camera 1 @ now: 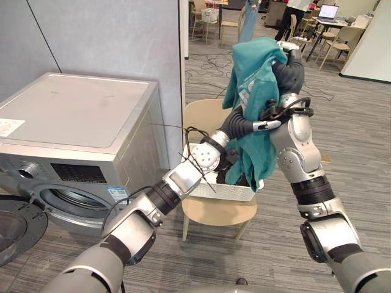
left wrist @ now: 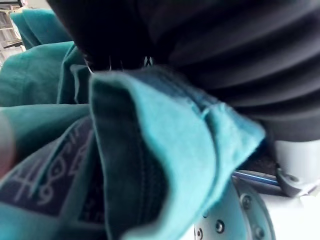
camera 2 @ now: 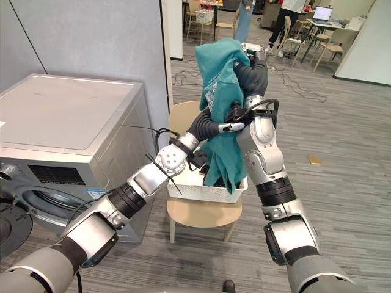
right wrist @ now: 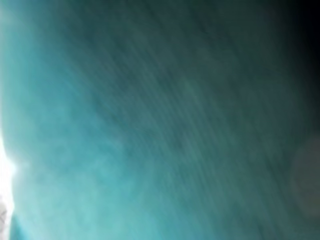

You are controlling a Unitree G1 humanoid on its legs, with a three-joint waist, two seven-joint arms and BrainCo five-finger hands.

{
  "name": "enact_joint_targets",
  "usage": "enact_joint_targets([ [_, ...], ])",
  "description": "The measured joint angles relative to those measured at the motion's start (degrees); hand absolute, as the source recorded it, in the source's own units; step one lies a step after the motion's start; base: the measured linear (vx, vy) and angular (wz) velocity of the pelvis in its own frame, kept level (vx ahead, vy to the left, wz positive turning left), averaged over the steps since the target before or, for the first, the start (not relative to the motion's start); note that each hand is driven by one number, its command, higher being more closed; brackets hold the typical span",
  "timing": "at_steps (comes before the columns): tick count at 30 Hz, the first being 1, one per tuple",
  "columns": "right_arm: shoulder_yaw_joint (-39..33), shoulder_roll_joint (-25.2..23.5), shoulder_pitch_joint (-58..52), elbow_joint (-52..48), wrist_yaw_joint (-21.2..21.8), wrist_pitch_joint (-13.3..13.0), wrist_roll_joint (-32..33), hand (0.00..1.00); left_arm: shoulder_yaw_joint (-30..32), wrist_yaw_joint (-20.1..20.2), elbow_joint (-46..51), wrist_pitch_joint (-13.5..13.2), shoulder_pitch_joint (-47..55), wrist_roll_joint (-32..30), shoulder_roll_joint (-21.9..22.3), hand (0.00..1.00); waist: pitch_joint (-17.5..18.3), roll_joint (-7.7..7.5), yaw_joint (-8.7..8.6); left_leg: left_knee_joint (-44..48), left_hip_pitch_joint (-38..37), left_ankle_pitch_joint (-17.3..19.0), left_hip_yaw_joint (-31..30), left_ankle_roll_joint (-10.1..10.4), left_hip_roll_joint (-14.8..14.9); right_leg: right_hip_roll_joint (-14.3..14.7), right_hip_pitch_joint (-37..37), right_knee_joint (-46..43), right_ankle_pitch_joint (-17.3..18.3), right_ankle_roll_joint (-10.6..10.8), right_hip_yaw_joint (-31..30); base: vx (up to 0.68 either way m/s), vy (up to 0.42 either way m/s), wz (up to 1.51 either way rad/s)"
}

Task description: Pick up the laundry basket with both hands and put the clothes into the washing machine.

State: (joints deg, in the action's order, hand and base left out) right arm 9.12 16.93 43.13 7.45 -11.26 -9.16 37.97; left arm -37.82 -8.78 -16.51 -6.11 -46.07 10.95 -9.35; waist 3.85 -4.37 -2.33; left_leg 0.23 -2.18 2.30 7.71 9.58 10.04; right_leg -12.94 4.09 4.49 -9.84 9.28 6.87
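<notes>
Washing machine [camera 1: 73, 116]: grey, front-loading, standing to my left against the partition wall. Its round door [camera 1: 15, 229] is swung open low at the front.

Chair [camera 1: 204, 116]: beige, just beside the machine's right side, seat facing me.

Teal garment [camera 1: 253, 85]: raised high above the chair and hanging full length from its top. The lower hem reaches down to the basket's right end. Printed lettering shows on the cloth in my left wrist view, where a thick fold of it [left wrist: 150, 150] lies close to the camera.

Laundry basket [camera 1: 226, 192]: white, resting on the chair seat. Neither of my hands is on it.

My right hand [camera 1: 287, 46]: lifted to the top of the garment and clamped on the cloth there, the arm standing nearly upright beneath it. My right wrist view has teal fabric pressed up close.

My left hand [camera 1: 259, 126]: reached across over the basket and pushed against the middle of the hanging garment, close to my right forearm. Most of it is in view against the cloth, but I cannot tell whether it is apart or closed.
</notes>
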Motion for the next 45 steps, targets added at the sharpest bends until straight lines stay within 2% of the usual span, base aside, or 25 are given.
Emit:
enact_joint_targets([
  [10, 0.0, -0.3, 0.1, 0.0, -0.1, -0.4, 2.7, 1.00, 0.0, 0.4, 0.5, -0.9, 0.0, -0.3, -0.4, 1.00, 0.1, -0.14, 0.09, 0.1, 0.1, 0.0, -0.7, 0.0, 0.1, 0.0, -0.8, 0.7, -0.1, -0.1, 0.9, 0.00, 0.000, 0.03],
  [14, 0.0, -1.0, 0.3, -0.9, -0.6, -0.5, 3.0, 1.00, 0.0, 1.3, 2.8, -0.8, 0.0, -0.2, -2.1, 1.00, 0.1, -0.12, 0.16, 0.8, 0.5, 0.4, -1.0, 0.1, 0.1, 0.0, -0.9, 0.8, -0.1, -0.1, 1.0, 0.00, 0.000, 0.00],
  [15, 0.0, -1.1, 0.3, -2.1, -0.9, -0.5, 3.0, 0.00, 0.1, 1.3, 3.8, -0.8, 0.0, -0.1, -2.6, 1.00, 0.1, -0.11, 0.18, 0.8, 0.5, 0.4, -1.0, 0.1, 0.1, 0.0, -0.9, 0.8, -0.1, -0.1, 1.0, 0.00, 0.000, 0.00],
  [21, -0.2, -1.1, 0.5, -3.9, -1.0, -0.6, 3.0, 0.00, 0.2, 2.2, 6.1, -0.8, 0.1, 0.7, -3.6, 1.00, 0.1, -0.01, 0.36, 0.9, 0.5, 0.5, -1.2, 0.1, 0.1, 0.0, -1.1, 0.8, -0.1, -0.1, 1.1, 0.00, 0.000, 0.00],
  [30, -0.1, -0.7, 0.5, -3.9, -0.9, -0.5, 7.5, 0.00, 0.3, 2.4, 7.6, 0.3, 0.8, 2.1, -4.1, 1.00, 0.0, 0.92, 0.20, 1.0, 0.5, 0.5, -1.4, 0.1, 0.1, 0.0, -1.2, 0.8, 0.0, -0.1, 1.2, 0.00, 0.000, 0.00],
  [32, -0.1, -0.5, 0.5, -3.6, -1.0, -0.4, 7.7, 0.00, -0.5, 1.4, 6.1, 0.4, 1.2, 2.0, -1.8, 1.00, -0.1, 1.06, 0.11, 0.9, 0.6, 0.5, -1.5, 0.1, 0.1, 0.0, -1.2, 0.7, 0.0, -0.1, 1.3, 0.00, 0.000, 0.00],
  [35, -1.6, 1.0, 0.4, -0.7, -1.2, 0.2, 9.0, 0.00, 0.5, 0.8, -1.3, -1.1, 0.3, 1.1, 3.7, 1.00, -0.1, 1.10, 0.14, 1.0, 0.7, 0.5, -1.3, 0.1, 0.1, 0.0, -0.9, 0.7, 0.0, -0.1, 1.1, 0.00, 0.000, -0.02],
  [38, -1.8, 1.4, 0.4, 0.1, -1.3, 0.5, 9.3, 0.00, 0.4, 1.0, -2.9, -1.1, -0.4, 0.5, 4.4, 1.00, -0.1, 1.39, -0.49, 1.1, 0.8, 0.6, -1.2, 0.2, 0.1, 0.0, -0.6, 0.7, 0.0, -0.1, 0.9, 0.00, 0.000, -0.05],
  [45, -2.4, 2.7, 0.4, 0.2, -1.3, 0.6, 9.2, 0.00, 0.3, 1.0, -4.1, -1.1, -1.3, -0.4, 5.1, 1.00, -0.1, 1.47, -0.01, 2.2, 1.4, 1.2, -1.2, 0.1, 0.1, 0.0, -0.5, 0.7, 0.0, -0.1, 0.8, 0.00, 0.000, 0.00],
])
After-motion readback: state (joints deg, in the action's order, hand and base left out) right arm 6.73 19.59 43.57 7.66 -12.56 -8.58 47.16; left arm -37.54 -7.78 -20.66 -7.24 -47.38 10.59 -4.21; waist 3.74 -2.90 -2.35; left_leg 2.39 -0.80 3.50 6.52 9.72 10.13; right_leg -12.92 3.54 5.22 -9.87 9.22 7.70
